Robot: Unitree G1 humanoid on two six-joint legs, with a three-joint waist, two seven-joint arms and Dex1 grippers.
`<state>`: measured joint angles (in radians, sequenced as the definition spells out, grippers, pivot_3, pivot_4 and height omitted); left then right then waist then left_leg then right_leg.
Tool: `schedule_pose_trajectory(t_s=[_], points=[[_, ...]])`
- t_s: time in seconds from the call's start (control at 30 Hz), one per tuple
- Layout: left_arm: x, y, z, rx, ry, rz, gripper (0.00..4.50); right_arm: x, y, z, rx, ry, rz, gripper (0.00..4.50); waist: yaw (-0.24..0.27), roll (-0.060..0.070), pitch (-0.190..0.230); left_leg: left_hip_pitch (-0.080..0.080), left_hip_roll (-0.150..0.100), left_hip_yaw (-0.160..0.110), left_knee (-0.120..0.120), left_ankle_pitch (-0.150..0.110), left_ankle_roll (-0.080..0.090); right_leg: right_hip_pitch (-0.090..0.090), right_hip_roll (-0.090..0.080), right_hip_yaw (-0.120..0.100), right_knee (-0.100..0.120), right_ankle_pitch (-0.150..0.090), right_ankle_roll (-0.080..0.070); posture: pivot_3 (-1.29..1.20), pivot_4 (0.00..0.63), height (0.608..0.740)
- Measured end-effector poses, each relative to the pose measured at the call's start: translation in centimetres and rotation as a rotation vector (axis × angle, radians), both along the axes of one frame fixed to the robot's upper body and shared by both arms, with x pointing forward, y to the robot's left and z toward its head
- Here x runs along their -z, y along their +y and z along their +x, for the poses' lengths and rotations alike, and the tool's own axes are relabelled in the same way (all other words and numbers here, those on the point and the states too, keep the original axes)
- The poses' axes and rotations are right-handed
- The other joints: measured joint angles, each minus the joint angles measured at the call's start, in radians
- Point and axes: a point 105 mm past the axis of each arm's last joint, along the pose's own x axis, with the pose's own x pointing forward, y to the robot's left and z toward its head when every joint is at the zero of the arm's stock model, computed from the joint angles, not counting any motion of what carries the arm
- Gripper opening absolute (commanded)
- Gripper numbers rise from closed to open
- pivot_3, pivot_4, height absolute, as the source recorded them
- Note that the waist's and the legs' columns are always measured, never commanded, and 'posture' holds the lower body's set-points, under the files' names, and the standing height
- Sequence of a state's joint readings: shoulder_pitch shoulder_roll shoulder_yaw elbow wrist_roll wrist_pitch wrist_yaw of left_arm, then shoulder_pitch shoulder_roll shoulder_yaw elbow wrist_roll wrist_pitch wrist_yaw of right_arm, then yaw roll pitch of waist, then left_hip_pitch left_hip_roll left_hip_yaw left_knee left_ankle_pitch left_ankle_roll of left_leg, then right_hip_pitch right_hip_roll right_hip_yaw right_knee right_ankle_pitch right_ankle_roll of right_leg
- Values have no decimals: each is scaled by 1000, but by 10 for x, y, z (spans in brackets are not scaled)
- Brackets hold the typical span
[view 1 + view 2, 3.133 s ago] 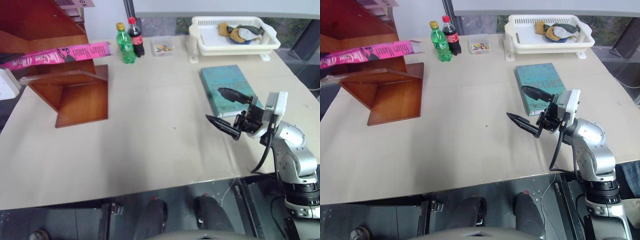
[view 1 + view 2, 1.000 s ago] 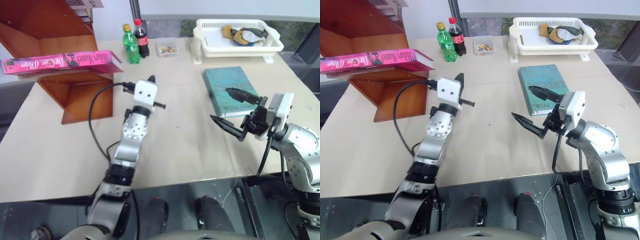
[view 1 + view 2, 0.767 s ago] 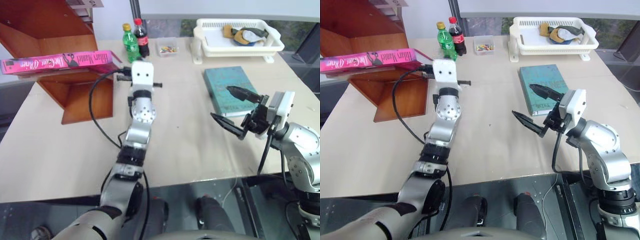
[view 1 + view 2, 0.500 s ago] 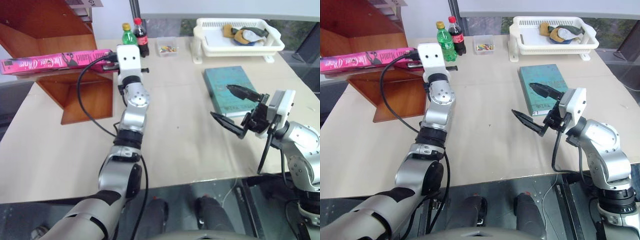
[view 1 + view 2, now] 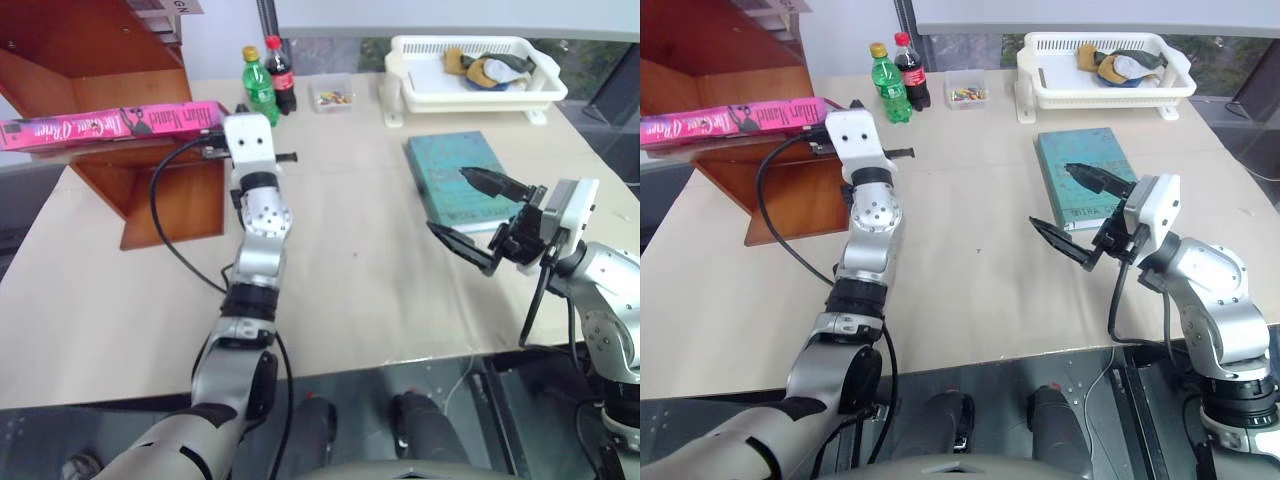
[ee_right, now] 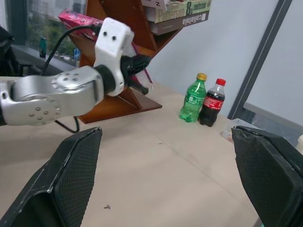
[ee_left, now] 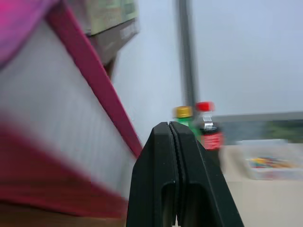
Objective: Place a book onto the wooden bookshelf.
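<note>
The book (image 5: 110, 125), bright pink, lies flat on a board of the wooden bookshelf (image 5: 150, 195) at the table's far left, its right end sticking out past the board. My left gripper (image 7: 169, 126) is shut with nothing in it, and its tips sit right at that protruding end, where the pink cover edge (image 7: 94, 90) and white pages loom close. Whether they touch the book I cannot tell. My right gripper (image 5: 450, 200) hangs open and empty over the table's right side, above the near edge of a teal book (image 5: 445, 160).
A green bottle (image 5: 258, 88) and a cola bottle (image 5: 280, 75) stand at the back, just right of the shelf, beside a small clear box (image 5: 332, 95). A white basket (image 5: 470, 98) holding cloths sits at the back right. More books stand higher in the shelf (image 6: 184, 12).
My left arm has swung left and downward from the table's middle to the book's protruding end, staying shut. The right gripper has kept still and open.
</note>
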<state>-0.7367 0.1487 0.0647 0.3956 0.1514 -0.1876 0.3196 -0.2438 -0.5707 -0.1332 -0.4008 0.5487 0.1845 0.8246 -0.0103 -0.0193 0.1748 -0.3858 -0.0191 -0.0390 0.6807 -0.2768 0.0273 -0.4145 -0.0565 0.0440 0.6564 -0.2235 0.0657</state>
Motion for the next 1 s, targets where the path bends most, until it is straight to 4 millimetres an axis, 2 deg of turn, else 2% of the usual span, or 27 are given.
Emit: schedule_pose_trajectory(t_s=[0.23, 0.4, 0.5, 0.67, 1.0], points=[[14, -16, -11, 190, 25, 84, 53, -2, 1, -2, -22, -1, 7, 4500, 5, 0, 0, -1, -2, -1, 0, 0, 0, 0, -2, -1, -1, 0, 0, 0, 150, 740], [45, -14, -23, 300, 111, 107, 53, -11, 4, -5, -61, -16, 59, 4500, -3, 0, 0, 0, -1, -1, 0, 0, 0, 0, -1, -1, 0, 0, 0, 0, 150, 740], [63, -10, -32, 358, 168, 122, 53, -25, 9, -7, -98, -54, 104, 4500, -2, 0, 0, 0, 0, -2, 0, 0, 0, 0, -1, -1, 0, 0, 0, 0, 150, 740], [65, -3, -40, 391, 183, 144, 53, -36, 12, -11, -122, -77, 141, 4500, 2, 0, 0, 0, -1, -2, 0, 0, 0, 1, -1, -2, 0, 0, 0, 0, 150, 740], [68, 0, -43, 429, 202, 122, 53, -39, 15, -16, -122, -77, 163, 4500, 0, 0, 0, 0, -1, -2, 0, 0, 0, 1, -1, -2, 0, 0, 0, 0, 150, 740]])
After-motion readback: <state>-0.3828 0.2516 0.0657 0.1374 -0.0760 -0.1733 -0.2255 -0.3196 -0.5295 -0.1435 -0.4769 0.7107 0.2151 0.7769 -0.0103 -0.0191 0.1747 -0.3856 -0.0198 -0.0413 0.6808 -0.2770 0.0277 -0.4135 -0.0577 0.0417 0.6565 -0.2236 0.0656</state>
